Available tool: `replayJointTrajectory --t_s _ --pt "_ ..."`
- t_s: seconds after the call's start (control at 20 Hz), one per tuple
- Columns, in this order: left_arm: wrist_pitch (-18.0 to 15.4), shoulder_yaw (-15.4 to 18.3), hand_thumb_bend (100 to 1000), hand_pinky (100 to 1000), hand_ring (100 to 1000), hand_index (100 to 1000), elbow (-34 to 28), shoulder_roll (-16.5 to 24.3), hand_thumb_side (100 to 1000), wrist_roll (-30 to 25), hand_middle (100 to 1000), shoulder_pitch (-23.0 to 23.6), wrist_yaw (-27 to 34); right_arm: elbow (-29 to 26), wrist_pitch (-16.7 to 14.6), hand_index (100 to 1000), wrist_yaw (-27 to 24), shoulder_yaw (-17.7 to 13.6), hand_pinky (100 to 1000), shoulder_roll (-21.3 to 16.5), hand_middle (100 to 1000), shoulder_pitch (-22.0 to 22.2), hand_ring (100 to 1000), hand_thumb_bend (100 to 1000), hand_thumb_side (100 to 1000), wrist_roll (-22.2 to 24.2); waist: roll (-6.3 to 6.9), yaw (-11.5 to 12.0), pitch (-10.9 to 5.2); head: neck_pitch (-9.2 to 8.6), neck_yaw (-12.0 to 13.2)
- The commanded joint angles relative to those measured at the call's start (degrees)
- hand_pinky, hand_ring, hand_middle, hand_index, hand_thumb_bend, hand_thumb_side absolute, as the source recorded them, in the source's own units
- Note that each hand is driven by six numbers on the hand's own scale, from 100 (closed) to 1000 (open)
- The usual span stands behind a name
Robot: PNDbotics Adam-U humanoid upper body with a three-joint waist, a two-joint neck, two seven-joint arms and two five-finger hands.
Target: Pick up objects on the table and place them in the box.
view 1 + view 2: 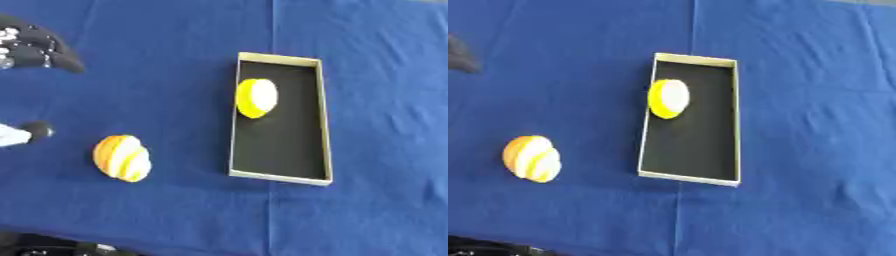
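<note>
A shallow box [325, 125] with pale walls and a black floor lies on the blue cloth at the centre. A yellow and white rounded object [256, 98] rests inside it against the left wall, toward the far end. An orange and white striped rounded object [122, 158] lies on the cloth left of the box, near its front corner. My left hand [39, 49] shows at the left edge, black, its fingers spread and holding nothing; one black fingertip [38, 130] sits lower, left of the orange object and apart from it. The right hand is out of sight.
The blue cloth [385, 210] covers the whole table, with creases running near the box. A dark part of the robot [52, 247] shows at the bottom left corner.
</note>
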Motion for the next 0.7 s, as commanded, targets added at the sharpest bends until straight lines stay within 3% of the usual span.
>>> replayJointTrajectory --t_s 0.05,0.25,0.5,0.7 --pt "-0.5 -1.1 410 883 919 935 0.84 0.49 353 -1.85 834 -1.56 -0.91 -0.57 -6.55 883 -0.59 -0.4 794 -1.41 815 -0.13 904 100 427 -6.22 0.4 -0.12 -1.21 -0.29 -0.94" --pt "-1.12 -3.17 436 909 921 942 2.47 -0.08 176 -4.56 840 -1.55 -0.25 -0.57 -6.38 883 -0.84 0.06 793 -1.32 815 -0.56 904 100 436 -5.75 0.56 -0.31 -1.12 -0.51 -1.15" --pt "-2.13 -4.21 309 952 921 950 2.03 -0.56 330 -8.16 844 -1.03 3.6 -0.57 -5.54 884 -0.57 0.81 792 -0.8 814 -0.83 904 100 443 -5.2 0.67 -0.4 -0.94 -0.72 -1.38" --pt "-3.26 -4.88 343 956 926 951 -0.34 -0.24 330 -12.24 851 -0.83 6.23 -0.57 -5.11 884 -0.84 1.37 791 -0.68 813 -1.19 903 100 457 -4.92 0.75 -0.52 -0.84 -0.58 -1.47"
